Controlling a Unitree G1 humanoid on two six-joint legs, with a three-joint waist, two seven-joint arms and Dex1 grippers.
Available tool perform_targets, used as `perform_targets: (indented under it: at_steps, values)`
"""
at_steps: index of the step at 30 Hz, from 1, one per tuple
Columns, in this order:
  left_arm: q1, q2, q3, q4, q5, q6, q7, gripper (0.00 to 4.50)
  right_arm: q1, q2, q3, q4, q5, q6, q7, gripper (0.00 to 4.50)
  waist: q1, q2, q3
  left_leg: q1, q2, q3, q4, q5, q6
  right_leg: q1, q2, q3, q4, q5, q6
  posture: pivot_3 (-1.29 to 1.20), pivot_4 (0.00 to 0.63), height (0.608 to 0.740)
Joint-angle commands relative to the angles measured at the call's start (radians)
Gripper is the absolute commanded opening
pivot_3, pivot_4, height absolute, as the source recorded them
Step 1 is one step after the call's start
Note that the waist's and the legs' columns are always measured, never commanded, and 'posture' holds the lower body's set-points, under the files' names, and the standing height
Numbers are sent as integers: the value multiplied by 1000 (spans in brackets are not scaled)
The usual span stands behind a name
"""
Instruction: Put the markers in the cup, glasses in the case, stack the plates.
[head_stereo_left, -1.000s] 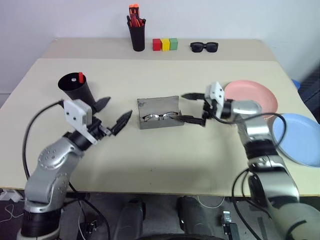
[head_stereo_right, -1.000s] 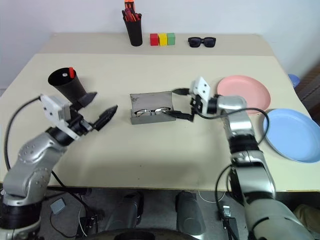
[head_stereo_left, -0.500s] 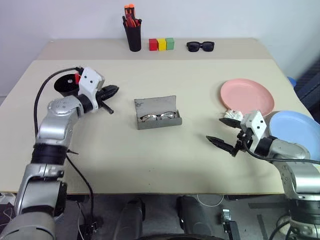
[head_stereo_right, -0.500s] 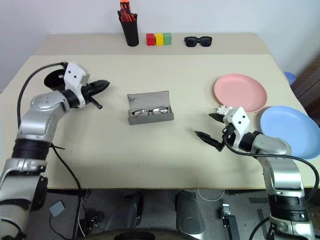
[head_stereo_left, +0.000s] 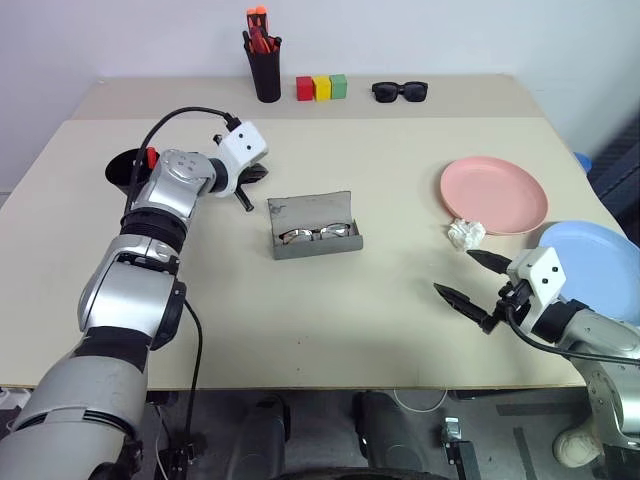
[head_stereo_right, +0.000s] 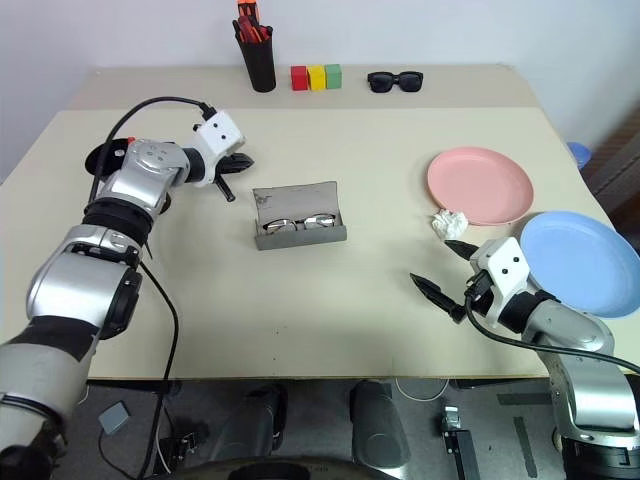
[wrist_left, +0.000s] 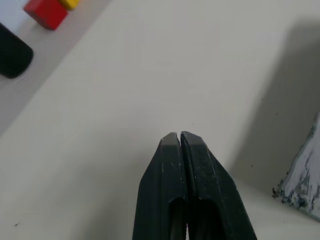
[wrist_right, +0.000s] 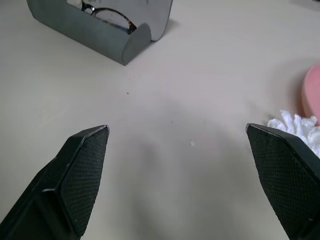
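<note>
The grey case (head_stereo_left: 315, 244) lies open mid-table with the wire-rimmed glasses (head_stereo_left: 318, 234) inside it. At the left stands the black cup (head_stereo_left: 122, 170), a red-capped marker (head_stereo_left: 152, 157) sticking out of it. My left gripper (head_stereo_left: 258, 176) is shut and empty, between the cup and the case's left end; the left wrist view shows its fingers (wrist_left: 170, 165) pressed together. The pink plate (head_stereo_left: 495, 195) and the blue plate (head_stereo_left: 600, 255) lie side by side at the right. My right gripper (head_stereo_left: 455, 272) is open and empty, low near the table's front right.
A crumpled white tissue (head_stereo_left: 465, 233) lies just in front of the pink plate. Along the back edge stand a black holder of orange-red pens (head_stereo_left: 266, 75), three coloured blocks (head_stereo_left: 320, 88) and black sunglasses (head_stereo_left: 400, 92).
My left gripper has shut and moved forward from in front of the cup to beside the case. My right arm has drawn back from the case toward the front right, still open.
</note>
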Motion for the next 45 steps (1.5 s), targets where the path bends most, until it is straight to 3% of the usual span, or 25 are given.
perform_targets:
  at_steps: [1,8,13,21,25,31,45]
  values:
    - [-25,2,-2,32,39,-43,21,16,6,-8,-22,-73,23,7,-33,4500,2,0,0,0,0,0,0,0,0,0,0,0,0,0,0,0,150,740]
    - [-10,-19,9,59,58,-90,4,16,-12,-12,-6,-97,40,32,-69,4500,11,-1,1,-1,0,0,1,0,0,0,0,0,0,0,0,0,150,740]
    - [21,-30,37,2,6,-123,-164,16,-14,-14,-2,-54,32,-1,-55,4500,11,-1,1,-1,0,0,1,0,0,0,0,0,0,0,0,0,150,740]
    - [150,-16,54,-172,-47,-82,-353,16,-17,-14,10,-3,26,-46,-37,4500,5,-1,1,0,0,0,1,0,0,0,0,0,2,0,0,0,150,740]
    - [239,2,62,-348,-92,-25,-428,16,-13,-14,8,17,31,-58,-25,4500,5,-1,1,0,0,0,1,0,0,0,0,0,2,0,0,0,150,740]
    - [287,20,72,-469,-121,40,-427,16,-17,-14,9,39,36,-63,-16,4500,7,-1,1,0,0,0,3,0,0,0,0,0,4,0,0,0,150,740]
    - [295,15,67,-546,-159,101,-418,16,-35,-21,25,69,24,-77,-5,4500,6,-1,1,0,0,0,4,0,0,0,0,0,4,0,0,0,150,740]
